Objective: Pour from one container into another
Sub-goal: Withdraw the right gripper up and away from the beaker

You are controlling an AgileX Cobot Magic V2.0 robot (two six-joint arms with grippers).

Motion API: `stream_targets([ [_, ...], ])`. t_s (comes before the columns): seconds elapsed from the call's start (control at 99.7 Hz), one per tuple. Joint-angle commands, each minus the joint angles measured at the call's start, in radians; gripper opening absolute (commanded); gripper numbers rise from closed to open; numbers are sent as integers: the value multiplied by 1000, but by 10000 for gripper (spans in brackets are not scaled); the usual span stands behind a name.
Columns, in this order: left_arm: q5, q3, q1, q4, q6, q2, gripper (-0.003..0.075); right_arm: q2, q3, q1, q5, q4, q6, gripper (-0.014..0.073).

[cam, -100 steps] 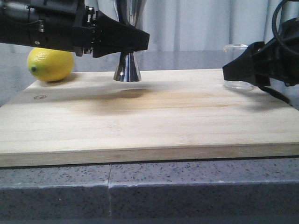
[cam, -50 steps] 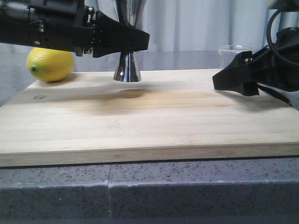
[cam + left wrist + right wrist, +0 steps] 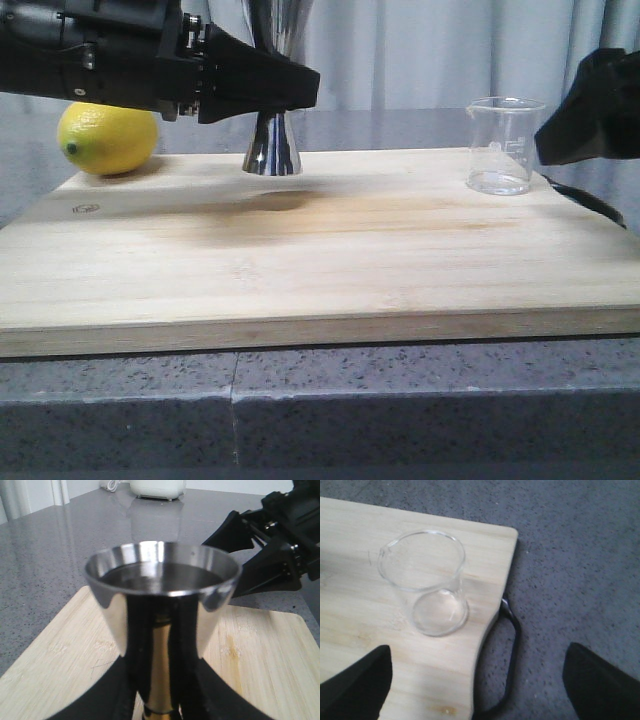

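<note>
The steel jigger (image 3: 272,150) is held upright just above the board, its waist between the fingers of my left gripper (image 3: 290,85). In the left wrist view the jigger (image 3: 162,587) fills the frame, its upper cup showing a dark liquid level, and my left gripper (image 3: 162,700) is shut on the gold-banded waist. The clear glass beaker (image 3: 503,145) stands upright and empty near the board's right edge. My right gripper (image 3: 585,125) hangs open just right of it, not touching. From the right wrist the beaker (image 3: 425,582) lies beyond the open right gripper (image 3: 477,685).
A yellow lemon (image 3: 108,138) lies at the back left of the wooden cutting board (image 3: 320,260). The board's black loop handle (image 3: 512,645) sticks out over the grey speckled countertop (image 3: 400,410). A white appliance (image 3: 157,487) stands far behind.
My right gripper has let go of the beaker and drawn back to the right, leaving it standing uncovered on the board. The left gripper and jigger have not moved.
</note>
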Motion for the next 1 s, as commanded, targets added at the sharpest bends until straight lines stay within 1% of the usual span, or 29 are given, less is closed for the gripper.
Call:
stream_targets([
  [0.0,102,-29,-8,-84,1,-54,148,-85,-29,31,85,19,12,606],
  [0.211,102,-29,-8,-84,1,-54,148,-249,-97,105,443,80,-7,606],
  [0.281,102,-29,-8,-84,1,-54,148,-295,-142,122,565,135,-74,606],
  [0.341,102,-29,-8,-84,1,-54,148,-327,-181,124,667,200,-158,606],
  [0.441,102,-29,-8,-84,1,-54,148,-370,-218,124,773,268,-257,606],
  [0.542,102,-29,-8,-84,1,-54,148,-421,-220,124,818,309,-298,605],
  [0.622,102,-29,-8,-84,1,-54,148,-470,-220,124,830,344,-303,605],
  [0.762,102,-29,-8,-84,1,-54,148,-583,-220,124,781,347,-314,605],
  [0.993,102,-29,-8,-84,1,-54,148,-715,-220,124,769,346,-324,605],
])
